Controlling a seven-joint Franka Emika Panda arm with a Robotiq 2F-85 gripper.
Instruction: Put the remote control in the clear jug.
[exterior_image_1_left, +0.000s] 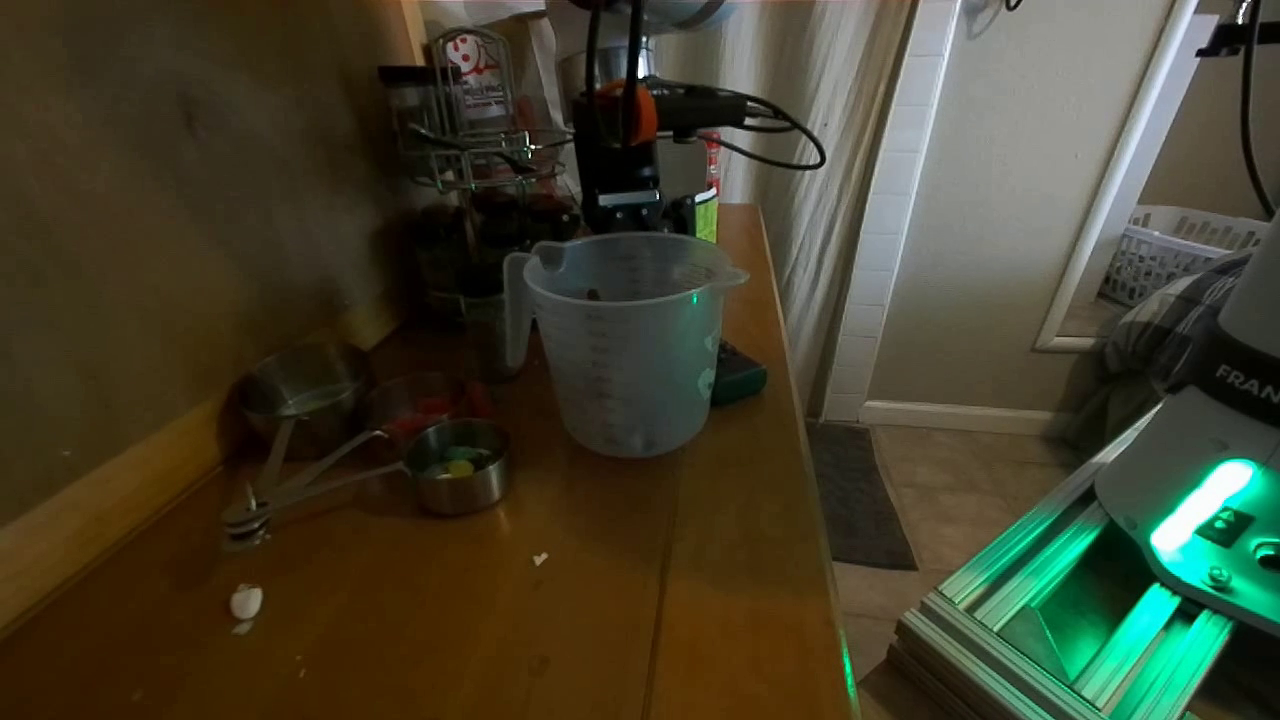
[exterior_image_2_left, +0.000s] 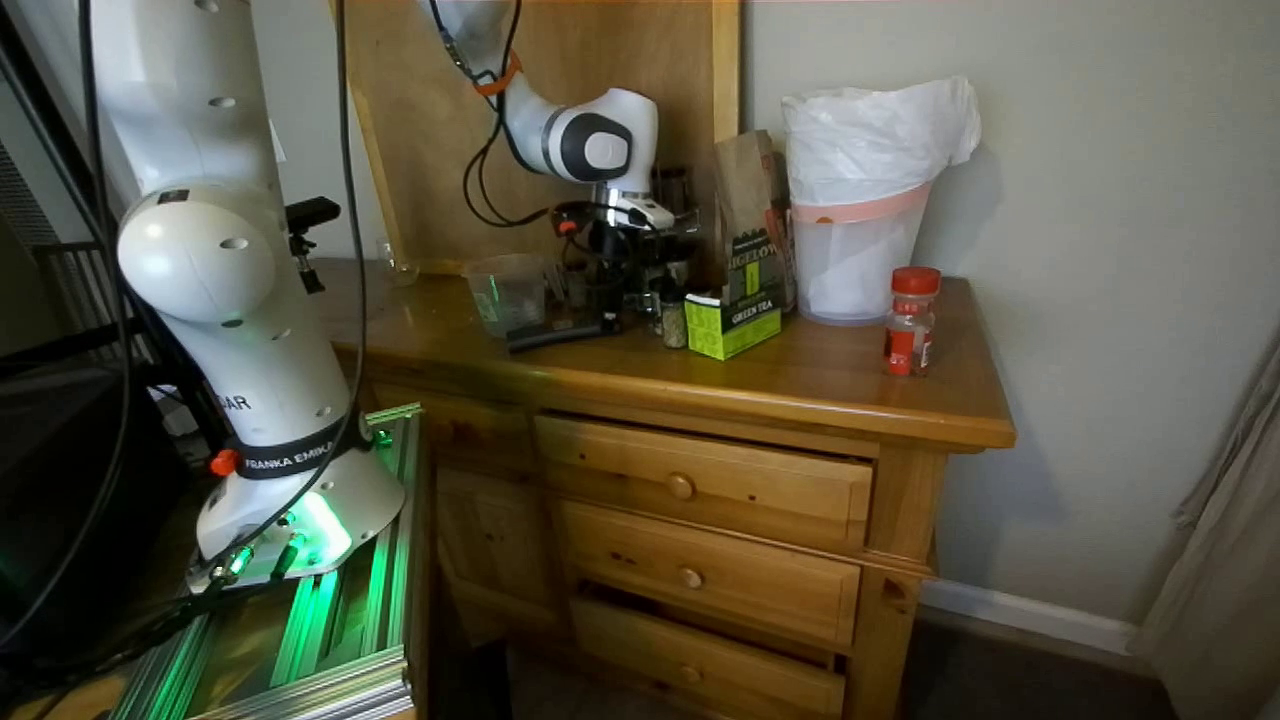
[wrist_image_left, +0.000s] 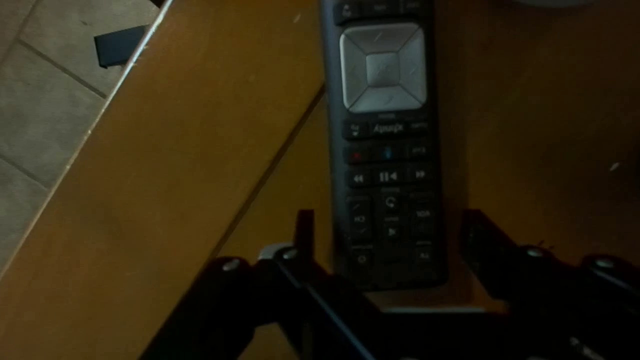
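Note:
The remote control (wrist_image_left: 385, 150) is a long black bar with a grey button pad, lying flat on the wooden top. In an exterior view it (exterior_image_2_left: 560, 334) lies in front of the clear jug (exterior_image_2_left: 505, 290). In an exterior view only one end of the remote (exterior_image_1_left: 738, 375) shows beside the translucent, upright jug (exterior_image_1_left: 635, 360). My gripper (wrist_image_left: 389, 216) is open, its fingers on either side of the remote's near end with a gap on both sides. In an exterior view the gripper (exterior_image_1_left: 640, 210) is behind the jug, its fingertips hidden.
Metal measuring cups (exterior_image_1_left: 460, 480) lie by the jug's handle side. A wire spice rack (exterior_image_1_left: 480, 150) with dark jars stands by the wall. A green tea box (exterior_image_2_left: 735, 320), a white bucket (exterior_image_2_left: 860, 250) and a red-capped jar (exterior_image_2_left: 910, 325) stand further along. The top's edge (wrist_image_left: 90, 130) is nearby.

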